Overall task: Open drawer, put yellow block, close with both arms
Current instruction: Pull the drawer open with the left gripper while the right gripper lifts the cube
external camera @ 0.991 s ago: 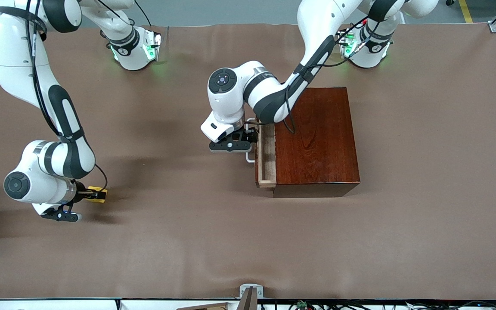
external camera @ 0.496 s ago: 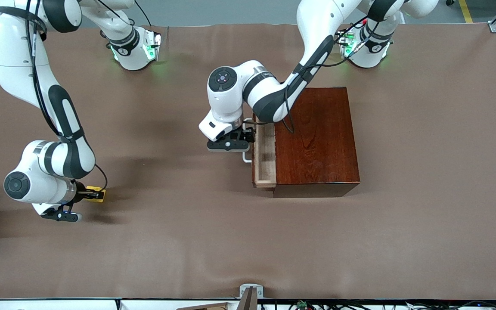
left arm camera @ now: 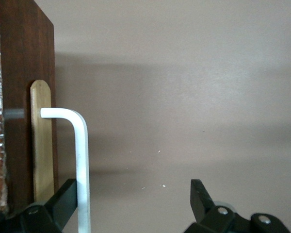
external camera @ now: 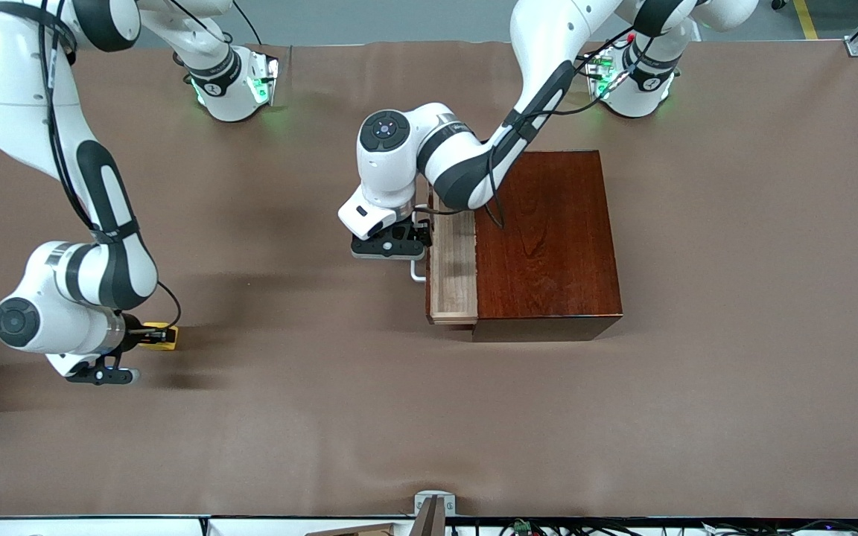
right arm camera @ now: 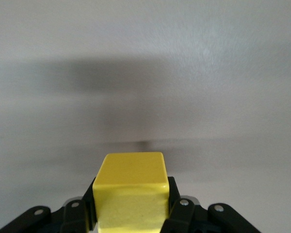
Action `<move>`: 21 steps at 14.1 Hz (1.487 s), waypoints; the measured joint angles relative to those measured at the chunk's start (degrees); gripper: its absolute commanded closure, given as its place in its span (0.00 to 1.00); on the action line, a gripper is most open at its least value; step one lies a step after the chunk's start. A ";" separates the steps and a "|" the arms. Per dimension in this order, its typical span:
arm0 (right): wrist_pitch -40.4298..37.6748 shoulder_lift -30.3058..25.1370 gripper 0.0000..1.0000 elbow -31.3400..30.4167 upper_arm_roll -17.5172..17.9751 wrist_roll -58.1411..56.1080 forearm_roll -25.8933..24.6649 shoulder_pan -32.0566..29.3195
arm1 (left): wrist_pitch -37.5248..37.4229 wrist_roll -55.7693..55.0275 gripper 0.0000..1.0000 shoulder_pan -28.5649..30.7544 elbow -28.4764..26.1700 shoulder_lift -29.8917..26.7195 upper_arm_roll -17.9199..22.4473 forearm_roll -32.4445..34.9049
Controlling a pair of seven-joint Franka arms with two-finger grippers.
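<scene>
Left gripper (left arm camera: 131, 194): spread wide at the front of the drawer (external camera: 453, 268), pinching nothing. One of the fingers (left arm camera: 63, 200) right against the white handle (left arm camera: 81, 160), the upright bar of the U inside the gap; the other finger well apart from it, over bare table (external camera: 325, 417). Set at the handle's height, just in front of the drawer's face, wrist turned toward the box (external camera: 548, 238).

Drawer partly out of the box, pale wood floor showing, nothing in it. Handle sticking out from the drawer's face toward the right arm's end of the table. Box glossy, dark reddish-brown, standing toward the left arm's end of the table.

Left arm (external camera: 466, 164) bent down across the box's top from its green-lit base.

Right gripper (right arm camera: 131, 204): pressed together on the block (right arm camera: 132, 170), a finger on each of two facing sides, yellow top and front face sticking out past the fingertips. Low at the table, just off it.

Block well apart from the drawer, at the right arm's end of the table, nearer to the front camera than the box's handle.

Right arm (external camera: 101, 193) folded down from its green-lit base, elbow high, wrist level above the table.
</scene>
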 measured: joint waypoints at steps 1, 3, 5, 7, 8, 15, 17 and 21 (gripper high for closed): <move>-2.21 -1.53 1.00 0.73 0.08 -0.03 -0.01 0.42 | 0.68 0.00 0.00 -0.18 -0.21 0.01 0.05 0.01; -7.18 -4.79 1.00 2.09 0.13 -0.03 -0.02 1.52 | 0.95 0.00 0.00 -0.27 -0.34 -0.01 0.16 0.00; -11.27 -7.22 1.00 3.19 0.14 -0.03 -0.02 2.19 | 1.46 0.00 0.00 -0.38 -0.44 -0.01 0.18 -0.05; -14.16 -8.37 1.00 4.35 0.15 -0.03 -0.02 2.51 | 1.69 0.00 0.00 -0.52 -0.49 -0.02 0.29 -0.04; -15.31 -8.56 1.00 5.02 0.15 -0.03 -0.02 2.62 | 2.37 0.00 0.00 -0.66 -0.54 -0.02 0.29 -0.18; -19.70 -9.15 1.00 7.34 0.32 -0.03 0.02 3.47 | 9.32 0.12 0.00 -2.39 -1.10 0.70 1.10 -2.68; -22.53 -10.31 1.00 7.84 0.56 -0.18 0.10 4.08 | 9.32 0.12 0.00 -2.40 -1.10 0.69 1.10 -2.68; -26.19 -15.31 1.00 8.08 0.90 -0.25 0.16 8.89 | 10.72 0.11 0.00 -2.48 -1.05 0.70 0.88 -3.14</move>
